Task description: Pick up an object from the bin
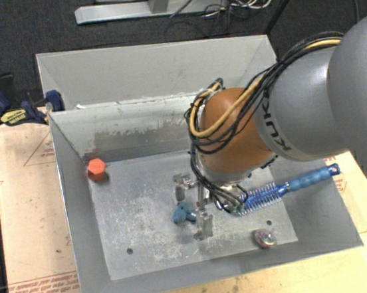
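Observation:
My gripper [193, 207] hangs low over the middle of the bin floor, open, with one fingertip [182, 190] toward the back and the other [205, 226] toward the front. A small blue thing [181, 214] of irregular shape lies on the floor at the left edge of the gap between the fingers; whether either finger touches it I cannot tell. A brush with a blue handle and a coil of blue-white bristles [270, 193] lies just right of the gripper, its handle pointing to the bin's right wall.
An orange block [96, 169] rests in the back left corner of the floor. A small round silver and purple thing [264, 237] lies near the front wall, right of the gripper. The arm's orange cover and cables hang above the gripper.

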Robot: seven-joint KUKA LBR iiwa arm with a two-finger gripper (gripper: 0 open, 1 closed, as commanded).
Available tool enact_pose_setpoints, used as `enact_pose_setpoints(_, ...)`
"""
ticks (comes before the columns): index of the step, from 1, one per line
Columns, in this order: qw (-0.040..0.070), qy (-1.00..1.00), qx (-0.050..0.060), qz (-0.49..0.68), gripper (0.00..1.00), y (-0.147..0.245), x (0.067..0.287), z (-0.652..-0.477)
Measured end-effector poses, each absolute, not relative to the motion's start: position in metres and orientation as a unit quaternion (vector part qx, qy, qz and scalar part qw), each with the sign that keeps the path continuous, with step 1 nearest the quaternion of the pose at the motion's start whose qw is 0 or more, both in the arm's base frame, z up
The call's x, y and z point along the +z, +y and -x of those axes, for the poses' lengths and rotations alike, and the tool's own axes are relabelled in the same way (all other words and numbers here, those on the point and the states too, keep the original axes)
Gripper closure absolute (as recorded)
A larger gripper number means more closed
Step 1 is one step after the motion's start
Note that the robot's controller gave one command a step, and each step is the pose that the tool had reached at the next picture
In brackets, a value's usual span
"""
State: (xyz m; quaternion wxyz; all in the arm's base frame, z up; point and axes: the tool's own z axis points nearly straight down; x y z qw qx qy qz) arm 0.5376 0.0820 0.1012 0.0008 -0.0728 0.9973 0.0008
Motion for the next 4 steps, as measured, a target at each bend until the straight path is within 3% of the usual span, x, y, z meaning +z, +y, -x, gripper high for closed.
enact_pose_setpoints(1, 0.0, 0.998, 0.001, 0.063, 0.0, 0.068, 0.099, -0.529)
enact_pose_setpoints(2, 0.0, 0.999, 0.001, 0.048, 0.0, 0.078, 0.068, -0.535)
enact_pose_setpoints(3, 0.0, 0.999, 0.001, 0.048, 0.0, 0.078, 0.068, -0.536)
enact_pose_setpoints(4, 0.0, 0.999, 0.002, 0.047, 1.0, 0.079, 0.069, -0.536)
